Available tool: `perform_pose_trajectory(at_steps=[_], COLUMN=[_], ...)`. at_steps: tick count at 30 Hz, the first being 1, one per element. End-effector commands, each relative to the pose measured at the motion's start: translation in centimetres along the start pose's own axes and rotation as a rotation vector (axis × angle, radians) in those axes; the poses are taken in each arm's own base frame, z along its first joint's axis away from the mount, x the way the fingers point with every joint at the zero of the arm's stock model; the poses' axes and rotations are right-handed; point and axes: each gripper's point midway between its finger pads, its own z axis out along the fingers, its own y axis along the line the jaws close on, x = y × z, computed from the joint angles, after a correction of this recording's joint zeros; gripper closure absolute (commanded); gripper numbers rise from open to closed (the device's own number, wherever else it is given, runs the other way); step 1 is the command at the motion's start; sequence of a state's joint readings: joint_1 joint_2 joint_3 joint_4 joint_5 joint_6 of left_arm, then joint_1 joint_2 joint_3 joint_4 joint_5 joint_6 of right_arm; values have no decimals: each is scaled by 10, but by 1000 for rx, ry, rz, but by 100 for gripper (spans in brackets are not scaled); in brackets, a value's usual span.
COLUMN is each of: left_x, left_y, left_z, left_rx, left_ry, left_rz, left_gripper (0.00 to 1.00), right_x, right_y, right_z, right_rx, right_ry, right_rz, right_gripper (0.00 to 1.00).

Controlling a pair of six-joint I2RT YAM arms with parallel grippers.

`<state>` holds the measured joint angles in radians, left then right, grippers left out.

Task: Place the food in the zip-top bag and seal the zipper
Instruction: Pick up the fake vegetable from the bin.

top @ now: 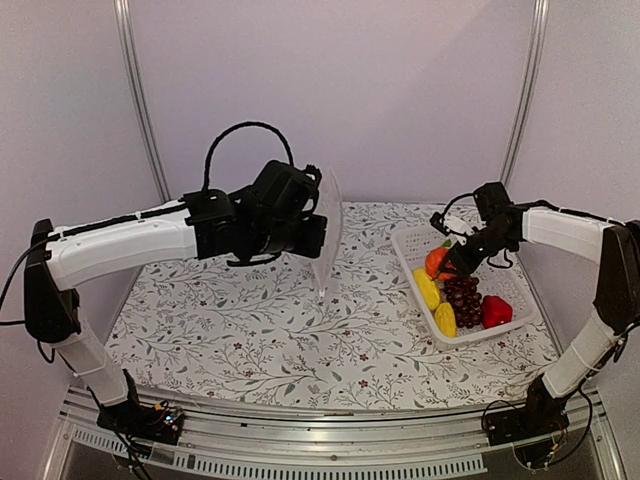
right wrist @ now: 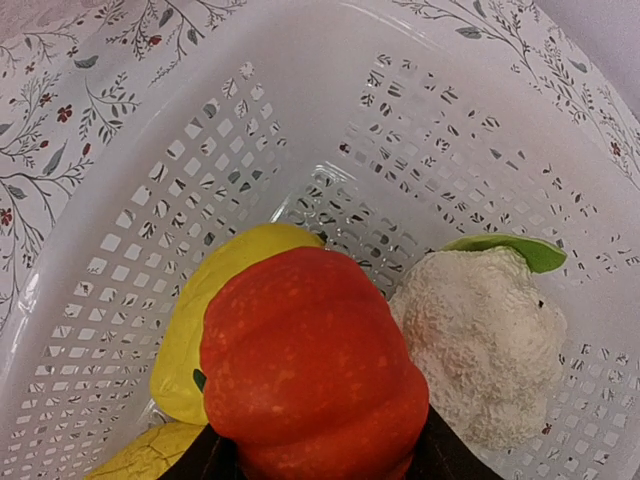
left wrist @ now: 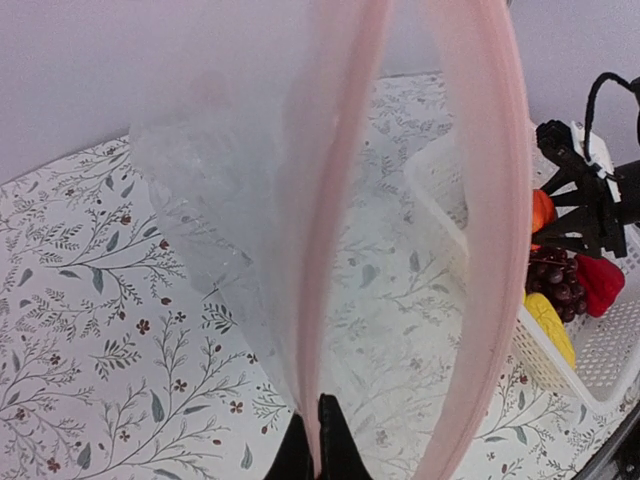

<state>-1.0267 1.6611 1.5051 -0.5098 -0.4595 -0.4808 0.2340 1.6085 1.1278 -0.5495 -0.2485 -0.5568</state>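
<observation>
Food [top: 455, 295]: lies in basket [top: 520, 290] at right of top view, with two yellow pieces [top: 427, 288] along the left wall, grapes [top: 464, 298] just beside them, red piece [top: 496, 312] at lower right, and orange piece [top: 437, 262] at upper left. Cauliflower [right wrist: 480, 350]: shows at right of right wrist view, touching orange piece. Right gripper [right wrist: 325, 455]: reaches down into basket, jaws roughly half open and pressed against both flanks of orange piece, gripping it; only finger stubs show at bottom edge of that frame. Bag [top: 328, 235]: stands upright and edge-on at centre of top view over flowered tablecloth [top: 250, 330], well apart from basket; cannot tell whether its lower edge touches the cloth. Zipper [left wrist: 505, 200]: parts into two pink strips running up left wrist view, mouth open between them. Left gripper [left wrist: 316, 452]: sits at bottom centre of left wrist view, jaws fully closed on the left strip only.
</observation>
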Motion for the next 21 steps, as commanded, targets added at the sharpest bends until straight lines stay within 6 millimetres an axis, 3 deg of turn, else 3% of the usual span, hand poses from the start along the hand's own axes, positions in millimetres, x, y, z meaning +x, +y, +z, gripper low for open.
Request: perform_pose_trajectory(at_steps=[1, 12, 18, 21], left_x=[3, -2, -13, -20], left_y=[-4, -19, -34, -40], left_z=[8, 20, 23, 23], left_rx=[6, 46, 94, 114], left_ry=[3, 7, -3, -12], left_rz=[12, 6, -12, -21], left_gripper=[100, 100, 100, 100], right_x=[-23, -107, -146, -166], right_y=[6, 91, 138, 157], right_z=[-41, -162, -202, -212], right_rx=[1, -332, -510, -567], right_ry=[-96, -507, -630, -673], right_rz=[9, -64, -130, -167], right_gripper=[78, 87, 88, 88])
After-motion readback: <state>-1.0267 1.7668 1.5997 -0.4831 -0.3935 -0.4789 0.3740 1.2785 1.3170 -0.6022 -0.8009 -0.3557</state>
